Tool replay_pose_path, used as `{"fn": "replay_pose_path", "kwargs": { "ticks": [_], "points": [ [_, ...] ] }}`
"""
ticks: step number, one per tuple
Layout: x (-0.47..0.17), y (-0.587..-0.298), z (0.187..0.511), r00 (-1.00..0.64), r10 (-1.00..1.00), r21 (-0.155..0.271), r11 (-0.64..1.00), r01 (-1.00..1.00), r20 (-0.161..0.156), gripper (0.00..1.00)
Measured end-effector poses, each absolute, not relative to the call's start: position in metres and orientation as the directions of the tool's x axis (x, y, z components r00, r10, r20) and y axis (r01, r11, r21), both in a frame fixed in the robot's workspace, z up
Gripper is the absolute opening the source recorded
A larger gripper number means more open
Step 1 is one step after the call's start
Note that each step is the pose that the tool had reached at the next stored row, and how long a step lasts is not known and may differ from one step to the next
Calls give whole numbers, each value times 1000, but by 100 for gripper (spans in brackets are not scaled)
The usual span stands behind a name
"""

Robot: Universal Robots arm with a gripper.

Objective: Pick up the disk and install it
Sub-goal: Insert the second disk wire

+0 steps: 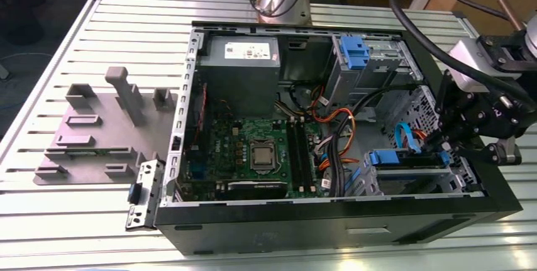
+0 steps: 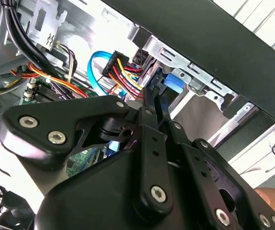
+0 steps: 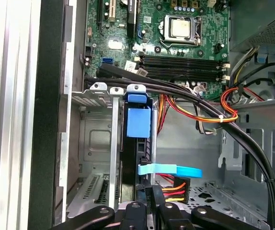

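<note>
The disk (image 3: 138, 125) sits most of the way into its bay (image 3: 94, 143), the closed gripper (image 3: 148, 194) against its rear edge

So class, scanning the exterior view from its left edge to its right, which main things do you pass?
Grey fixture block → green motherboard → blue drive carrier in the lower bay → black end effector at the case's edge on the exterior view's right.
</note>
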State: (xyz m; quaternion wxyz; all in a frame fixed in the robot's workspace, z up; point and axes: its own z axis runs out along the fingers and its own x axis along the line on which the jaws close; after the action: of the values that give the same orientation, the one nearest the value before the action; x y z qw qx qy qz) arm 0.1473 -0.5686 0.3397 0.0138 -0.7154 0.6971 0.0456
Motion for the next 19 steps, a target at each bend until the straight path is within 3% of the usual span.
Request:
{"fn": "replay_pose_path", "kwargs": {
  "ticks": [19],
  "points": [
    [145,-570,335,24,-996,44,-28,-999,-85,17]
  ]
}}
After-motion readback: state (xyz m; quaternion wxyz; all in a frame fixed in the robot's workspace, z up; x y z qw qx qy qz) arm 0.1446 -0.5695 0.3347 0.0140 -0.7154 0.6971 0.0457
